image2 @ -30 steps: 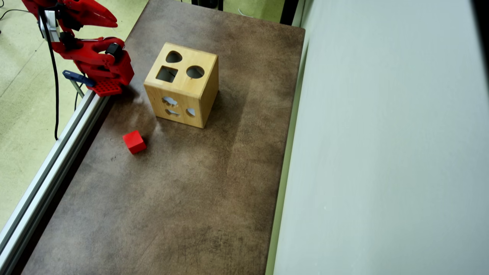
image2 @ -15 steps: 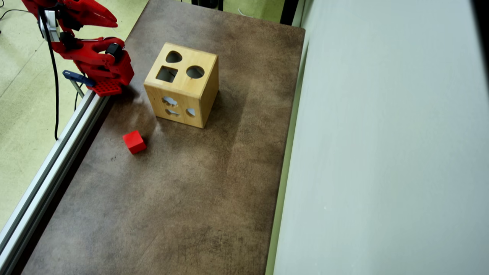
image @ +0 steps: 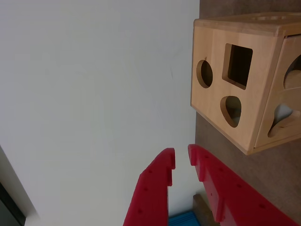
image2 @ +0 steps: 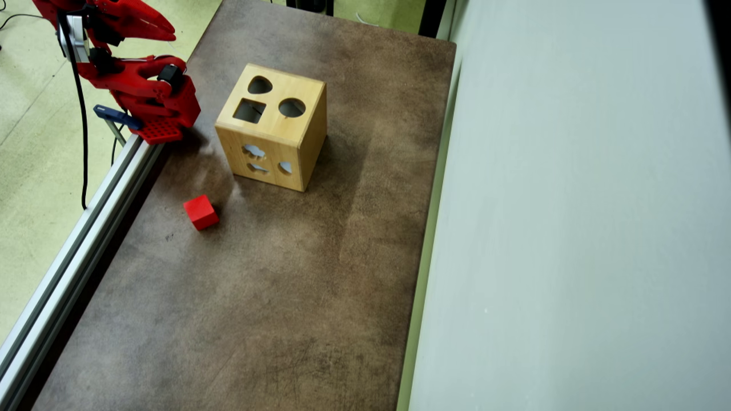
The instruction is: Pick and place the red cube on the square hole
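Observation:
The red cube (image2: pixel 200 212) lies alone on the brown table, in front and to the left of the wooden box (image2: pixel 285 137) in the overhead view; the wrist view does not show it. The square hole (image2: pixel 249 110) is in the box's top face, beside a round and a heart-like cutout. The wrist view shows the square hole (image: pixel 239 66) at upper right. My gripper (image2: pixel 170 33) hangs at the top-left corner, well away from cube and box. In the wrist view the gripper (image: pixel 181 157) has only a thin slit between its tips, with nothing held.
An aluminium rail (image2: pixel 85 228) runs along the table's left edge, with the arm's red base (image2: pixel 160 108) and a blue clamp (image2: pixel 117 116) at its far end. A pale wall panel (image2: pixel 571 228) borders the table's right side.

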You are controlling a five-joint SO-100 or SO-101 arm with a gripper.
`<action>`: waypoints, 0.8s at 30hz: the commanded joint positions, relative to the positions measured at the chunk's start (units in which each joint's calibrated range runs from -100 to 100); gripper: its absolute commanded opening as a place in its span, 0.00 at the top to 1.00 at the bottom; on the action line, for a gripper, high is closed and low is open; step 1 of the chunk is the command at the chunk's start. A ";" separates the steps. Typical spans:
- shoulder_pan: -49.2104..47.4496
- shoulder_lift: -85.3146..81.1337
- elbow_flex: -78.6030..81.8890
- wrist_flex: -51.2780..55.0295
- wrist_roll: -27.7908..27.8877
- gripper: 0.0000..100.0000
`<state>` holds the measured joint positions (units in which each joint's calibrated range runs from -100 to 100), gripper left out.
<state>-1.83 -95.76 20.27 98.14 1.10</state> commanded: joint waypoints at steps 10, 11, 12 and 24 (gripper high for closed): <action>-0.17 0.18 -0.32 -0.15 -0.05 0.94; -0.10 0.18 -0.32 -0.15 0.15 0.94; -0.10 0.18 -0.32 -0.15 0.15 0.94; 0.05 16.74 -3.19 -0.23 0.39 0.94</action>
<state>-1.76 -90.93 19.46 98.14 1.05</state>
